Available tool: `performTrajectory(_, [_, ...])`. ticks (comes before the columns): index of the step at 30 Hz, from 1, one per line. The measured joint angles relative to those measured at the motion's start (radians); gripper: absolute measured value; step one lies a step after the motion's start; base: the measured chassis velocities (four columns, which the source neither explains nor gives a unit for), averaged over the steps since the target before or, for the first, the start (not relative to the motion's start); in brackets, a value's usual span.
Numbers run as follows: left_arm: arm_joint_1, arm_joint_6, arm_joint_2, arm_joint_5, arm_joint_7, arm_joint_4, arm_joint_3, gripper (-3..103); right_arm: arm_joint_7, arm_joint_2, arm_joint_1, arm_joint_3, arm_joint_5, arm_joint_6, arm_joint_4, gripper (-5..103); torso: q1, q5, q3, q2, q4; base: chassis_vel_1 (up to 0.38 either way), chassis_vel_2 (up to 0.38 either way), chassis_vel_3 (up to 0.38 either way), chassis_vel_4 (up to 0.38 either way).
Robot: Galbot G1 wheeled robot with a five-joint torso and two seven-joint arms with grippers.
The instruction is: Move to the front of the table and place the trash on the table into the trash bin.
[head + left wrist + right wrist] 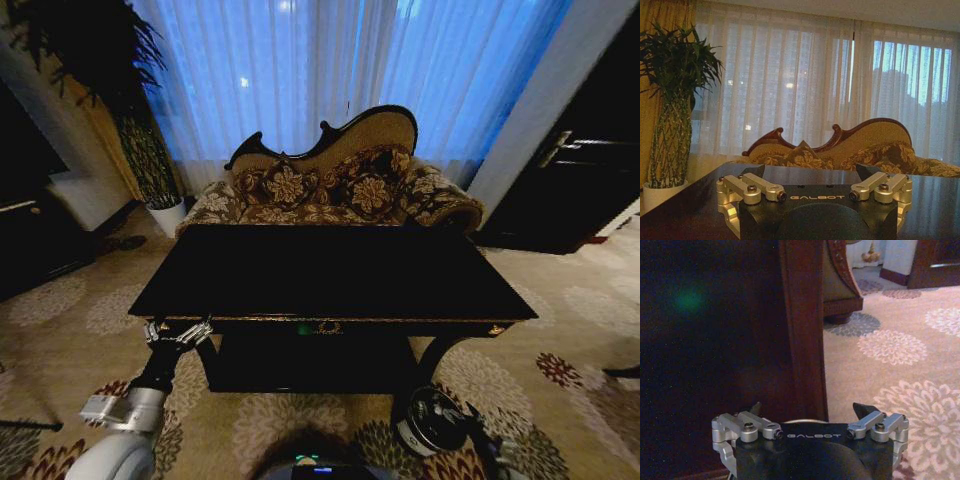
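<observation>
Black lacquer spreads across the middle of my head view: the desk [330, 275] sits square in front of me, its long axis running from my left to my right and its gold-trimmed front edge facing the base, with the gold ornament [328, 327] almost on my centre line. I judge the approach done or nearly so. The top is so dark and glossy that I cannot make out the trash on it. The left hand [178, 331] hangs at the desk's front left corner, a little above the top. Its wrist camera looks out low along the polished top toward the sofa [865, 145] and the potted plant [675, 100], and the left hand [810, 172] is released, its fingers spread wide with nothing between them. That height reads to me as a ready pose for reaching flat over the surface. The right hand [809, 410] is low beside the desk's dark wooden leg [800, 325], above the patterned carpet [890, 365], equally released and empty. The trash bin [412, 432] stands upright on the carpet just by the right front leg, mouth up, axis vertical, near my right arm, which should keep the drop short.
</observation>
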Motion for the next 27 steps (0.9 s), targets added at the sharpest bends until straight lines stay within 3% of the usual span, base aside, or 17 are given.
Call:
performTrajectory(8, [-0.004,0.002,0.006,0.003,-0.003,-0.003,0.010,100,0.080,-0.007,0.039,0.010,-0.007,0.002,0.005,100,0.000,-0.0002,0.000,0.000,0.0001,0.000,0.000,0.000,0.000])
performTrajectory(10, [-0.004,0.002,0.006,0.002,-0.003,-0.004,0.008,100,0.086,-0.010,0.039,0.007,-0.006,0.000,0.014,100,0.000,-0.0002,0.000,0.000,0.0005,0.000,0.000,0.000,0.000])
performTrajectory(13, [-0.001,0.002,0.005,0.002,-0.004,-0.004,0.003,100,0.021,-0.022,0.023,-0.001,-0.081,0.039,0.011,100,0.000,0.0000,0.000,0.000,0.0001,0.000,0.000,0.000,0.000])
performTrajectory(17, [-0.003,0.002,0.001,0.002,-0.003,-0.001,0.006,100,0.052,-0.026,0.034,0.015,-0.074,0.008,-0.005,100,0.000,-0.0003,0.000,0.000,0.0003,0.000,0.000,0.000,0.000])
performTrajectory(27, [-0.008,0.002,0.004,0.001,-0.003,0.003,0.005,100,0.079,-0.011,0.025,0.034,-0.093,0.013,0.005,100,0.000,0.0001,0.000,0.000,0.0002,0.000,0.000,0.000,0.000])
